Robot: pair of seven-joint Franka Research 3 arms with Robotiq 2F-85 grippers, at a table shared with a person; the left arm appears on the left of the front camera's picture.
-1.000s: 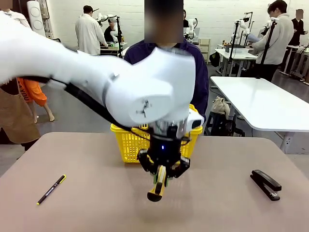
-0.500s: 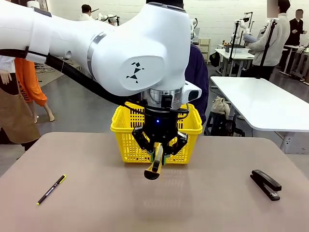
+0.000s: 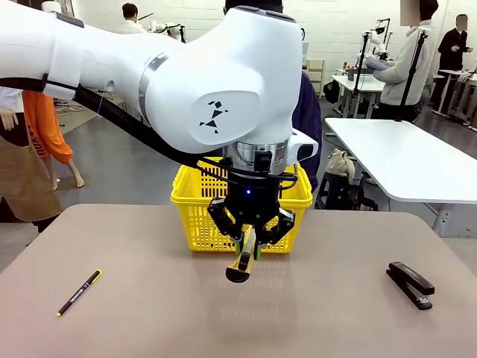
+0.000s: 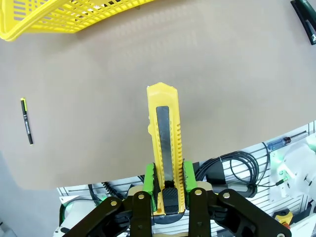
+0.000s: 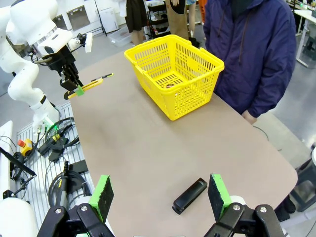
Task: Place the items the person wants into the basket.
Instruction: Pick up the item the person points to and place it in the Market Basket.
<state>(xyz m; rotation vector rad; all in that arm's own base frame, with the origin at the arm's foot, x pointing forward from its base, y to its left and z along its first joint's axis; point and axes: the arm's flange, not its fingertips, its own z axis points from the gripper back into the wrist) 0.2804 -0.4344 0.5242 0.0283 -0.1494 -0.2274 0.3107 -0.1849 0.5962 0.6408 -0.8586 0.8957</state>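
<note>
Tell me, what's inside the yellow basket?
In the basket, a small dark round thing lies on the bottom. The slotted walls hide the rest, so I can't tell what else is there.

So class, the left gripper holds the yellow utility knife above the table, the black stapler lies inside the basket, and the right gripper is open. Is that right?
Not quite. The stapler lies on the table, apart from the basket, as the right wrist view shows. The rest stands: the left gripper holds the utility knife above the table, and the right gripper is open.
</note>
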